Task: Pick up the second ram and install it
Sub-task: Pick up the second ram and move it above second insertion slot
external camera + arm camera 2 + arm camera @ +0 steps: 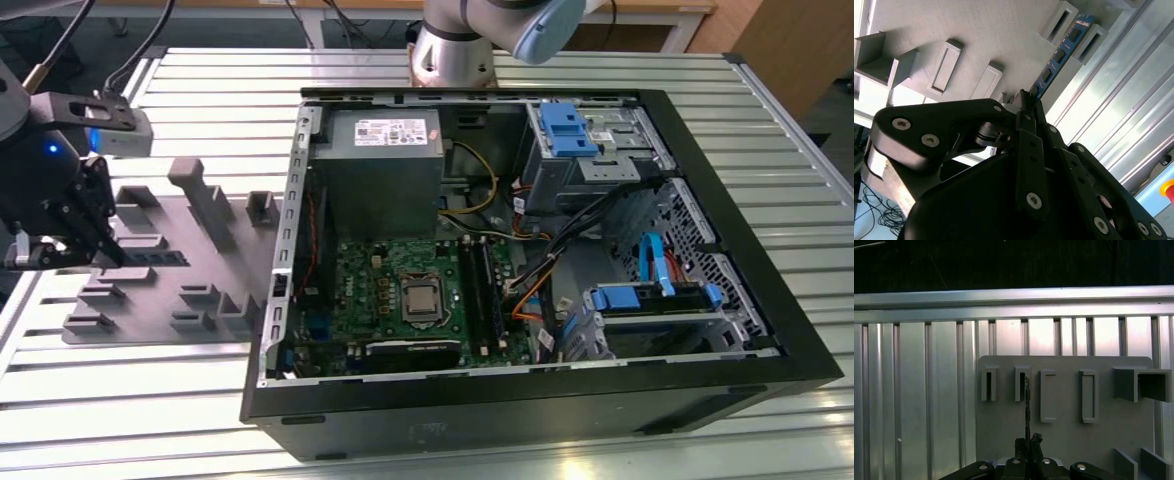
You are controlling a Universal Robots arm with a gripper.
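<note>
My gripper [107, 250] hangs over the gray tray [147, 300]. In the exterior view the tray lies on the slatted metal table [134, 410], at nine o'clock from the open computer case [534, 405]. My jaws stand narrow, closed on the near end of the second ram [1061, 52]. In the second wrist view the stick runs straight out from between my fingers [1028, 125], standing on its edge with black chips along its face. Its far end hangs free above the tray, so it is already out of its holder.

In the first wrist view I see the second ram [1027, 405] edge-on. It shows as a thin dark line from my gripper [1027, 441] to just beside one of the tray's slotted blocks [1021, 384].

Inside the case the green motherboard [400, 290] lies flat, at six o'clock from the gray power supply [380, 170]. A blue drive bracket [577, 130] sits at the case's one o'clock corner. My arm's base [454, 50] stands at the case's twelve o'clock, well apart from the tray.
</note>
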